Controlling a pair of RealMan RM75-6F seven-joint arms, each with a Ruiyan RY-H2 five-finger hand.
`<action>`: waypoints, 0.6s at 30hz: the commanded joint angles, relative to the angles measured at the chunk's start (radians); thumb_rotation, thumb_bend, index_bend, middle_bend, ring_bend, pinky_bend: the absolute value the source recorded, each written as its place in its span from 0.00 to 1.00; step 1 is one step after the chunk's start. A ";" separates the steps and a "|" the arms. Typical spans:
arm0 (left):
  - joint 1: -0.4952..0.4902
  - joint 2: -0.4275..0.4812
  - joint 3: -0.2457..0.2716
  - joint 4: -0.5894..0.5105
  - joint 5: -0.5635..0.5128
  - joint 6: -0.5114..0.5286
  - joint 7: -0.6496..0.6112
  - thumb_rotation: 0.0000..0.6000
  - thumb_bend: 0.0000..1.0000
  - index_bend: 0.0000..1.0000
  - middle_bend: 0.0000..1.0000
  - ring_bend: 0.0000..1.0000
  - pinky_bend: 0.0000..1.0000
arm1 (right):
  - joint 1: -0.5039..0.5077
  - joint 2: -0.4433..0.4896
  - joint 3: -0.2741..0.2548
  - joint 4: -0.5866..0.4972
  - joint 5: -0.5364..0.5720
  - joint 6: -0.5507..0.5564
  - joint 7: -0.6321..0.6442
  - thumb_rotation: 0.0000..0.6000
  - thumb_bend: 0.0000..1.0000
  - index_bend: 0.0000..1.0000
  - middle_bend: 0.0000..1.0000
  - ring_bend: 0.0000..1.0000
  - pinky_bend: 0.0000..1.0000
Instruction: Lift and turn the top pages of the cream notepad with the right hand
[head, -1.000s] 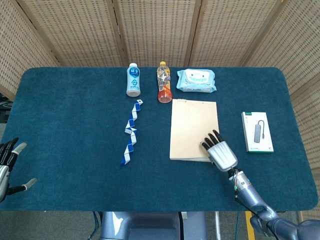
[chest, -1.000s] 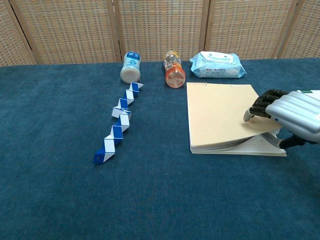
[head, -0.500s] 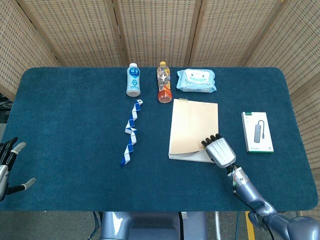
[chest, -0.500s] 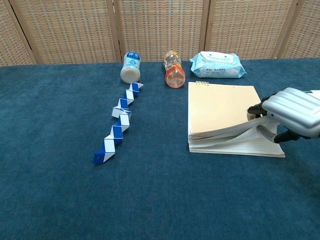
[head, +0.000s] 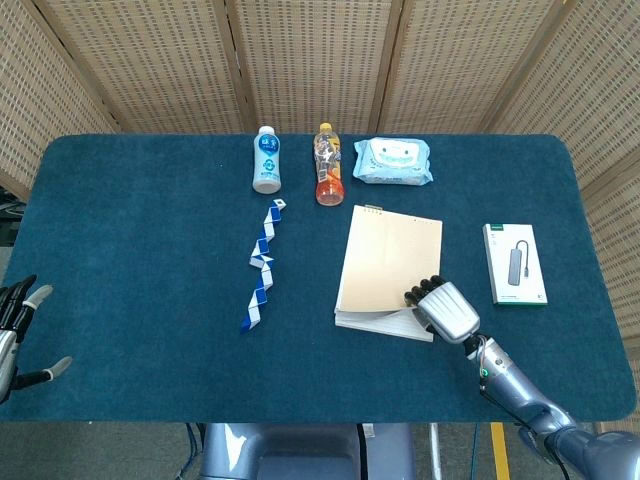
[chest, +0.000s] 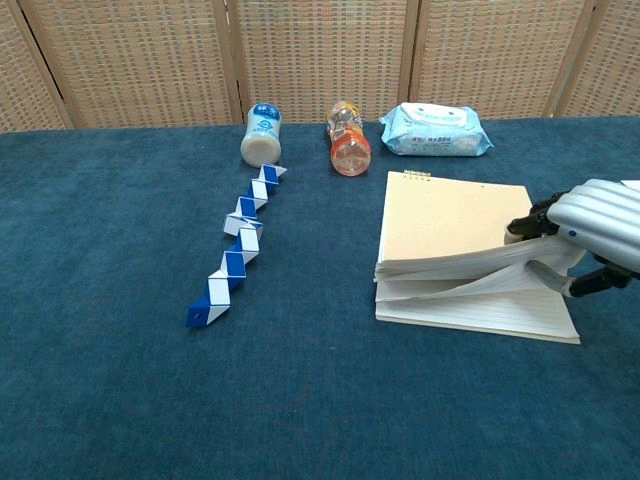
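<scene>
Right hand (chest: 592, 228) sits at the near right corner of the cream notepad (head: 388, 262), fingers curled over and thumb under a sheaf of top pages, holding them raised off the lined sheets below; its forearm runs off the frame's lower right. The notepad lies right of centre on the blue table (head: 140, 250), in front of the wipes pack (head: 393, 161). Left hand (head: 18, 325) is cut by the head view's left edge, fingers apart, empty.
</scene>
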 joint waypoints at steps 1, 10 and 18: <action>0.000 0.000 0.001 0.000 0.001 0.000 0.000 1.00 0.00 0.00 0.00 0.00 0.00 | -0.012 0.036 -0.034 -0.021 -0.035 0.046 0.034 1.00 0.62 0.65 0.63 0.45 0.43; 0.002 -0.004 0.003 -0.003 0.005 0.003 0.011 1.00 0.00 0.00 0.00 0.00 0.00 | -0.046 0.134 -0.124 -0.081 -0.153 0.215 0.080 1.00 0.62 0.65 0.63 0.45 0.43; -0.001 -0.011 0.006 -0.004 0.009 -0.002 0.031 1.00 0.00 0.00 0.00 0.00 0.00 | -0.067 0.201 -0.187 -0.121 -0.245 0.324 0.070 1.00 0.62 0.65 0.63 0.46 0.43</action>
